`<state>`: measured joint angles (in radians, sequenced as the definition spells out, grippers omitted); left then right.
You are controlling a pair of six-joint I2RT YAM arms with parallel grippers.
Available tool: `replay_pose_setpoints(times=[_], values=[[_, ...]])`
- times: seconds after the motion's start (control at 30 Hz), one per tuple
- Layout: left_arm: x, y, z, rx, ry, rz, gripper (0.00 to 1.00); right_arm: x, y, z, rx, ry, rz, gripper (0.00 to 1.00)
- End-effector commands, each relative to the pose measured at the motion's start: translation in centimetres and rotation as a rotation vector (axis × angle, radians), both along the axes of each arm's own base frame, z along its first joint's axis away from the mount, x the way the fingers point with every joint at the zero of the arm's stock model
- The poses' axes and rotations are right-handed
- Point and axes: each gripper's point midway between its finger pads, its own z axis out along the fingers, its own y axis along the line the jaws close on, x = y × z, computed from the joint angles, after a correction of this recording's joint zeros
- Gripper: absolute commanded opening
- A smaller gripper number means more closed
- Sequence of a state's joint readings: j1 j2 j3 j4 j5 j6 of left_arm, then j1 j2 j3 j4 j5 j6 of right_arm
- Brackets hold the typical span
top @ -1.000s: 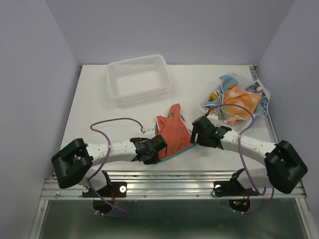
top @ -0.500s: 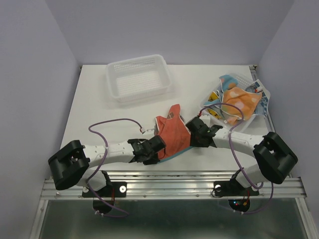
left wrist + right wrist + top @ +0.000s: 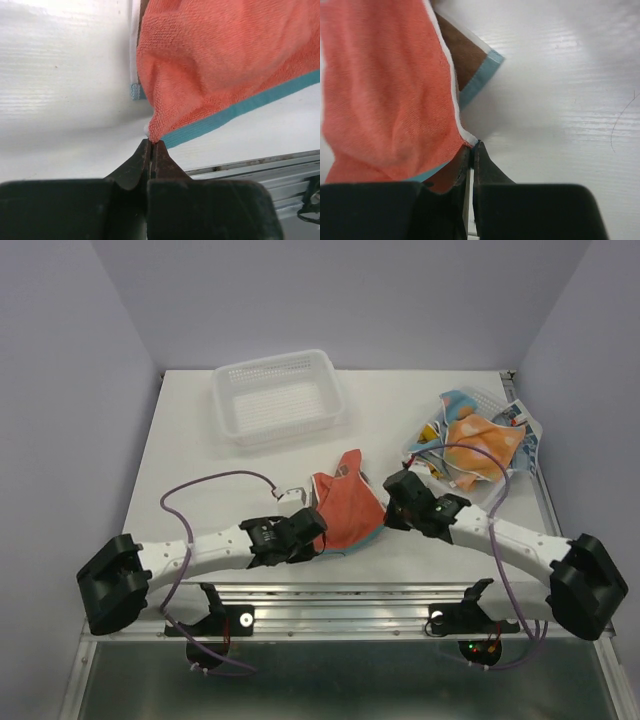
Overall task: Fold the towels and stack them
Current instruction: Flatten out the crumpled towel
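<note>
A red-orange towel (image 3: 348, 508) with a teal edge lies crumpled near the table's front middle. My left gripper (image 3: 318, 527) is shut on its near-left corner (image 3: 155, 135), the jaws pinching the cloth tip. At the towel's right edge (image 3: 465, 137) my right gripper (image 3: 388, 502) is shut on the white-hemmed corner. More towels (image 3: 478, 445), orange with dots and light blue, are heaped in a basket at the right.
A white perforated basket (image 3: 277, 397) stands at the back left, nothing in it. A second basket (image 3: 500, 400) under the towel heap sits at the right edge. A metal rail (image 3: 350, 595) runs along the table's near edge. Purple cables loop over both arms.
My right gripper has moved in to the towel's right corner and shut on it. The left arm has risen a little, still holding its corner.
</note>
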<state>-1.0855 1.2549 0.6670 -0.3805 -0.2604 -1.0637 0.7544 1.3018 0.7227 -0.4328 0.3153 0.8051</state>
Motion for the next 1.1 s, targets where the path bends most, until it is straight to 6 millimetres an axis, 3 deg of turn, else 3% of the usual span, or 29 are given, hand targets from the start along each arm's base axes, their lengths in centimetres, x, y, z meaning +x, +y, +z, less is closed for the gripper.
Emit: replay_pose_setpoints(times=[0.0, 0.03, 0.13, 0.2, 0.23, 0.3, 0.33, 0.37, 0.47, 0.53, 0.57, 0.6, 0.7, 0.83, 1.07], values=[[2.9, -0.2, 6.2, -0.07, -0.182, 0.056, 0.0, 0.7, 1.2, 6.2, 0.115, -0.146, 0.053, 0.01], [3.3, -0.6, 7.9, -0.095, -0.216, 0.045, 0.0, 0.7, 1.6, 8.6, 0.164, -0.195, 0.071, 0.01], [4.4, -1.3, 13.1, -0.197, -0.326, 0.039, 0.0, 1.0, 1.9, 12.5, 0.222, -0.28, 0.099, 0.01], [4.8, -1.1, 16.3, -0.244, -0.397, 0.03, 0.0, 0.8, 1.7, 15.6, 0.265, -0.351, 0.111, 0.01], [5.0, -1.0, 19.1, -0.287, -0.451, 0.024, 0.0, 0.9, 1.6, 18.4, 0.304, -0.414, 0.115, 0.01], [5.2, -0.8, 22.0, -0.325, -0.505, 0.016, 0.0, 0.7, 1.5, 21.2, 0.345, -0.477, 0.124, 0.01], [5.2, -0.6, 25.1, -0.384, -0.551, 0.015, 0.0, 0.6, 1.5, 22.9, 0.375, -0.515, 0.136, 0.01], [5.1, -0.3, 26.7, -0.391, -0.589, -0.006, 0.0, 0.3, 1.3, 25.5, 0.411, -0.57, 0.151, 0.01], [4.6, 0.3, 32.3, -0.486, -0.674, -0.029, 0.0, -0.8, 1.7, 29.7, 0.486, -0.646, 0.212, 0.01], [3.6, 0.7, 35.7, -0.547, -0.721, -0.076, 0.0, -2.2, 2.0, 34.6, 0.569, -0.724, 0.281, 0.01], [3.3, 0.8, 36.8, -0.57, -0.734, -0.093, 0.0, -2.5, 2.3, 34.7, 0.577, -0.72, 0.307, 0.01], [2.9, 0.8, 37.9, -0.589, -0.758, -0.119, 0.0, -3.2, 2.4, 36.7, 0.611, -0.749, 0.336, 0.01], [0.8, 0.9, 41.3, -0.698, -0.789, -0.213, 0.0, -5.6, 3.5, 40.3, 0.706, -0.779, 0.473, 0.01], [-1.5, 1.4, 44.7, -0.842, -0.833, -0.284, 0.0, -8.0, 3.7, 43.9, 0.8, -0.826, 0.561, 0.01], [-5.0, 0.0, 45.5, -0.956, -0.793, -0.475, 0.0, -12.2, 3.5, 47.4, 0.936, -0.84, 0.701, 0.01]])
